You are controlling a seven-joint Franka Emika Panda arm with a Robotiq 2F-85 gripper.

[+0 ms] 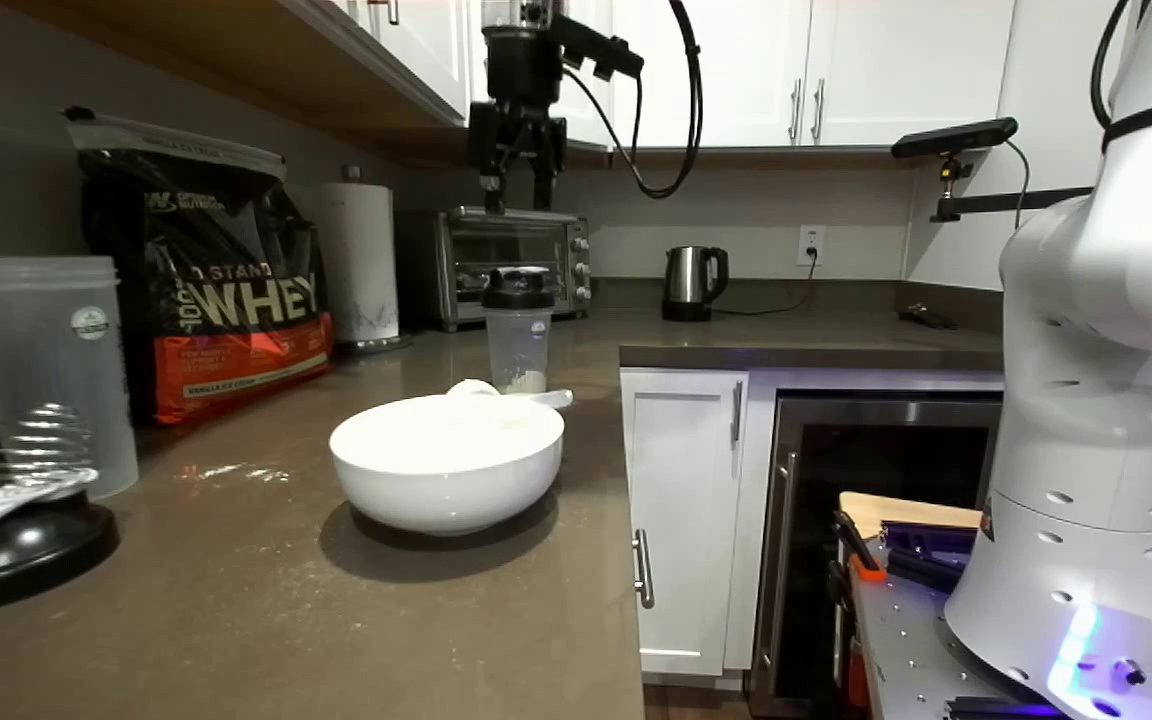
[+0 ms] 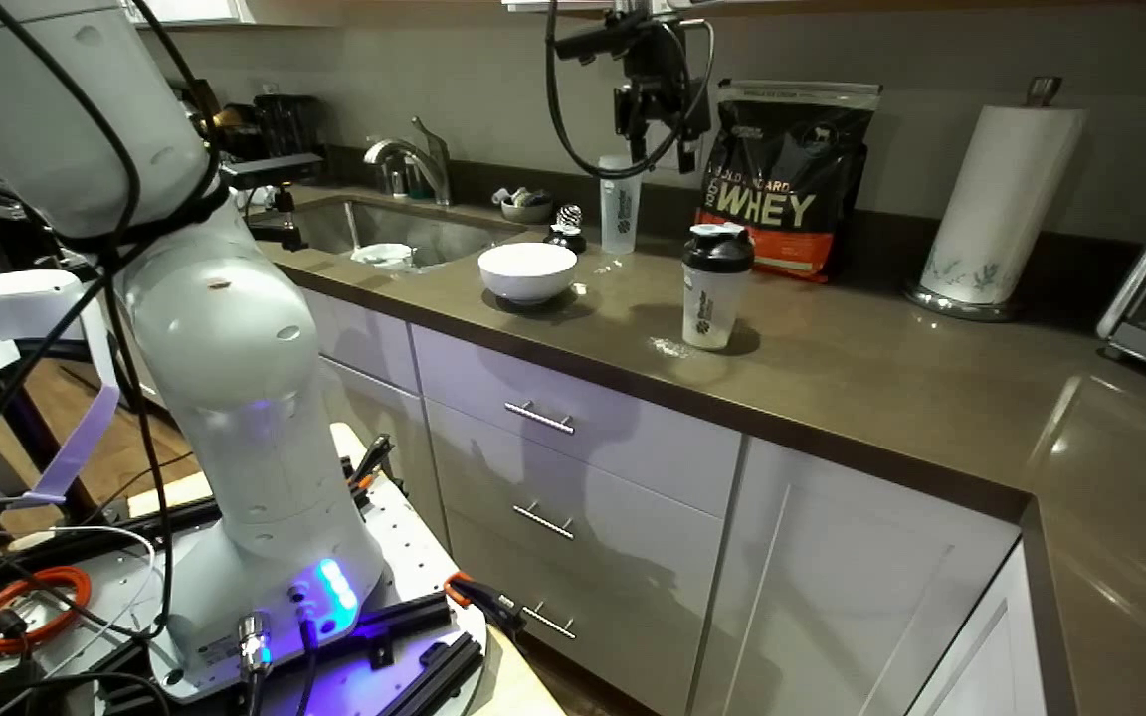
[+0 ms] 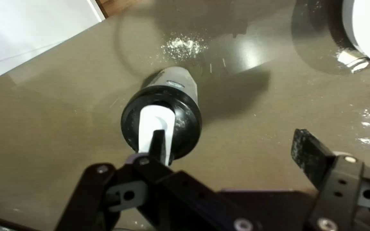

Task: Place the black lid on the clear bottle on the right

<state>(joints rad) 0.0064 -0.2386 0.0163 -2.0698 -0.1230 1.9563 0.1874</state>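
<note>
A black lid [image 1: 518, 288] with a white flip top sits on the clear shaker bottle [image 1: 517, 345], which stands upright with pale powder at its bottom. In an exterior view this bottle [image 2: 710, 308] with its lid [image 2: 718, 253] is the right-hand one of two. In the wrist view the lid [image 3: 185, 128] is below the left finger, which overlaps it in the picture. My gripper [image 1: 518, 195] is open and empty, high above the bottle and apart from it; it also shows in the wrist view [image 3: 230, 138] and in an exterior view [image 2: 661, 154].
A white bowl [image 1: 446, 470] stands near the bottle. Farther along are an unlidded clear bottle [image 1: 46, 340] and a black lid [image 1: 21, 550] with a wire ball. A whey bag [image 2: 782, 179], paper towels [image 2: 1001, 199] and a toaster oven [image 1: 511, 250] stand along the back. Powder [image 3: 185, 48] is spilled.
</note>
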